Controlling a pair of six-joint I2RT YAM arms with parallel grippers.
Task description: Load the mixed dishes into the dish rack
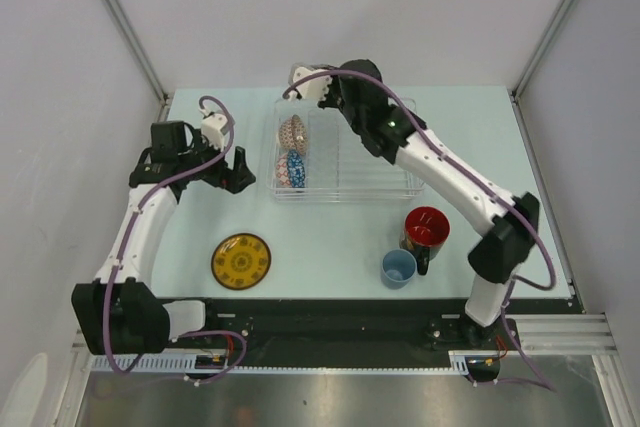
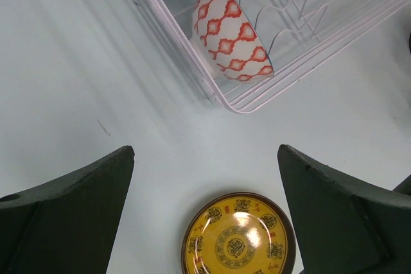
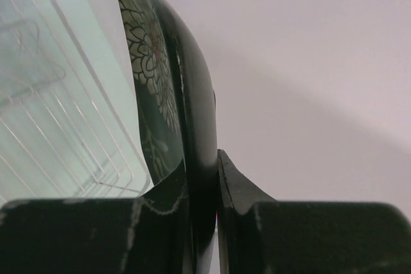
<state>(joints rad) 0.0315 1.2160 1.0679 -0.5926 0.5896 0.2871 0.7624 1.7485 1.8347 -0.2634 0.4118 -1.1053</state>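
The right claw (image 3: 202, 171) is clamping the black square floral plate (image 3: 160, 68) upright at the dish rack's (image 1: 370, 162) far edge. The left claw (image 2: 205, 152) is hanging wide open, empty.

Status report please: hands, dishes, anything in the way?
Left hand open, near saucer. Right hand shut on black square plate, upright, at far edge of dish rack. Two bowls racked; way clear.

Pale blue table (image 1: 330, 232) carrying four things.
The clear dish rack (image 1: 365, 165) sits at the far middle. The yellow dark-rimmed saucer (image 1: 241, 261) lies near the front left. The black mug with red inside (image 1: 426, 229) and the small light-blue cup (image 1: 398, 268) stand just beside each other at front right.
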